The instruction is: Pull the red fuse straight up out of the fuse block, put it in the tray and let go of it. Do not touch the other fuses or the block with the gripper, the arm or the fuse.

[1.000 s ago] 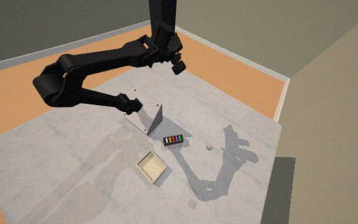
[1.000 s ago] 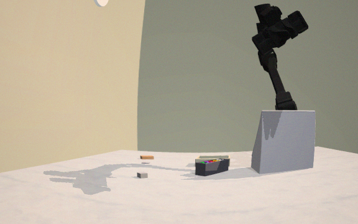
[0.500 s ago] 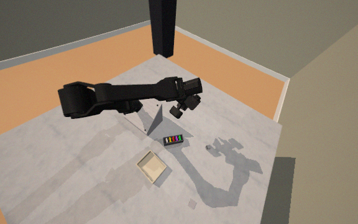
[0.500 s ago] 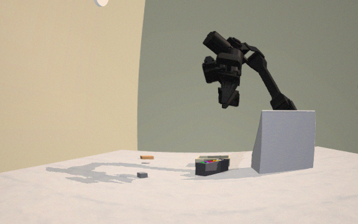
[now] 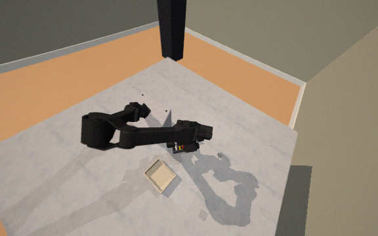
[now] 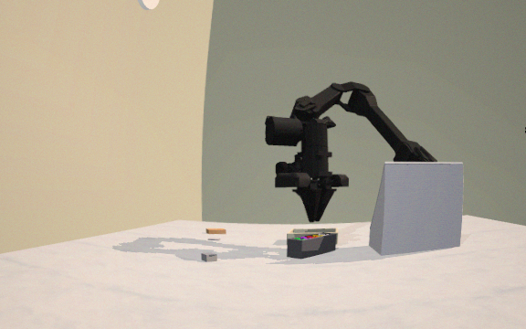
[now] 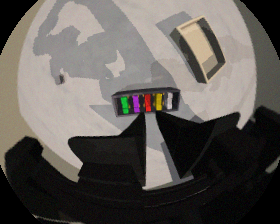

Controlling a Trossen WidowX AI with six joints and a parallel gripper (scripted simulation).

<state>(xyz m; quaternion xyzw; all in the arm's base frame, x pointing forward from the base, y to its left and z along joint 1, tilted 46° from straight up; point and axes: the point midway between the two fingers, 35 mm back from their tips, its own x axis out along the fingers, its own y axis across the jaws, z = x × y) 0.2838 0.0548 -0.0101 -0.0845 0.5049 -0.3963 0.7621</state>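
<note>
We hover end effector above fuse block, fingers narrow, holding nothing. Red fuse seated in block; pull, carry, release into tray all remain.

red fuse upright in block; tray nearby.

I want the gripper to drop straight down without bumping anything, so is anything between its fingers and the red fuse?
Nothing visible lies between them. The gripper hangs nearly shut above the fuse block, with open air below its tips. The red fuse sits mid-row, with close neighbours on both sides.
</note>
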